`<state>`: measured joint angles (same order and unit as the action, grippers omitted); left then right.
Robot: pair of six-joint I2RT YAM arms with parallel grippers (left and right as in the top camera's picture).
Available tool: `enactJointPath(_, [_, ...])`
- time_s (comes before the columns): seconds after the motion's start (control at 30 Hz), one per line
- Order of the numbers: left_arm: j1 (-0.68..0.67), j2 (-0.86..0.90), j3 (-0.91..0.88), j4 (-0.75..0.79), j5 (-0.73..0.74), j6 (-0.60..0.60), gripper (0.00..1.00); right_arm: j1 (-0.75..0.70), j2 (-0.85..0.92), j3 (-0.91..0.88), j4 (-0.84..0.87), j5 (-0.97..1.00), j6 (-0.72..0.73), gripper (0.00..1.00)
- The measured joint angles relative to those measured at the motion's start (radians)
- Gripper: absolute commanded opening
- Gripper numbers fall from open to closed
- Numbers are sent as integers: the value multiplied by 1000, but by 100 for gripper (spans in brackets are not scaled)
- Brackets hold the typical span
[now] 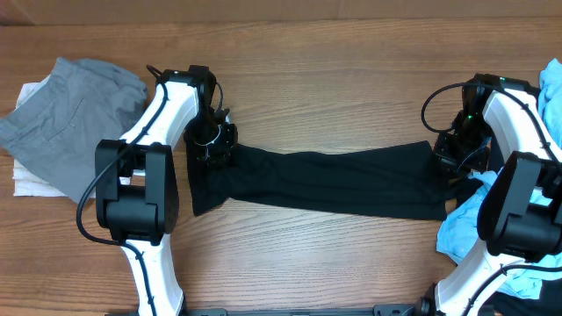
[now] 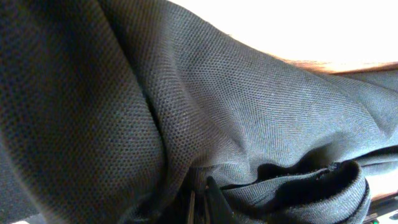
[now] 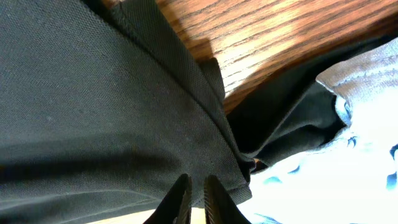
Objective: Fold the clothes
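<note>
Wooden bench (image 1: 334,79) seen from above, its grain running left to right. A black garment (image 1: 334,180) lies across the middle as a long band. It is broader at its left end, where one part extends toward the near side, and it stops well short of the right-hand edge. At far left a grey garment (image 1: 61,114) lies crumpled, partly on a white garment (image 1: 31,180) whose edges show beneath it on the left and near sides. At near right a light blue garment (image 1: 465,228) lies heaped, touching the black garment's right end. A further blue cloth (image 1: 551,96) shows at the far right edge.
</note>
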<state>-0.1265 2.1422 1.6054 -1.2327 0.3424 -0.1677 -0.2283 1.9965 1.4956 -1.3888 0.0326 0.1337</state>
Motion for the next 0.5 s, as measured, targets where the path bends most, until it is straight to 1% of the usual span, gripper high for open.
enactJointPath(0.17, [0, 0, 0, -24, -4, -21, 4, 0, 0, 0, -2, 0, 0, 14])
enactJointPath(0.2, [0, 0, 0, -34, -10, -27, 5, 0, 0, 0, -2, 0, 0, 18])
enactJointPath(0.27, [0, 0, 0, -52, -39, -48, 9, 0, 0, 0, -2, 0, 2, 27])
enactJointPath(0.3, [0, 0, 0, -61, -58, -61, 18, 0, 0, 0, 0, 0, 0, 36])
enactJointPath(0.33, [0, 0, 0, -70, -80, -70, 22, -1, 0, 0, 2, -1, 6, 45])
enactJointPath(0.4, [0, 0, 0, -88, -116, -96, 26, -3, 0, 0, 2, -3, -2, 59])
enactJointPath(0.47, [0, 0, 0, -94, -141, -115, 27, -12, 0, 0, 3, -11, -5, 66])
enactJointPath(0.5, [0, 0, 1, -95, -150, -121, 27, -17, 0, 0, 6, -17, -15, 66])
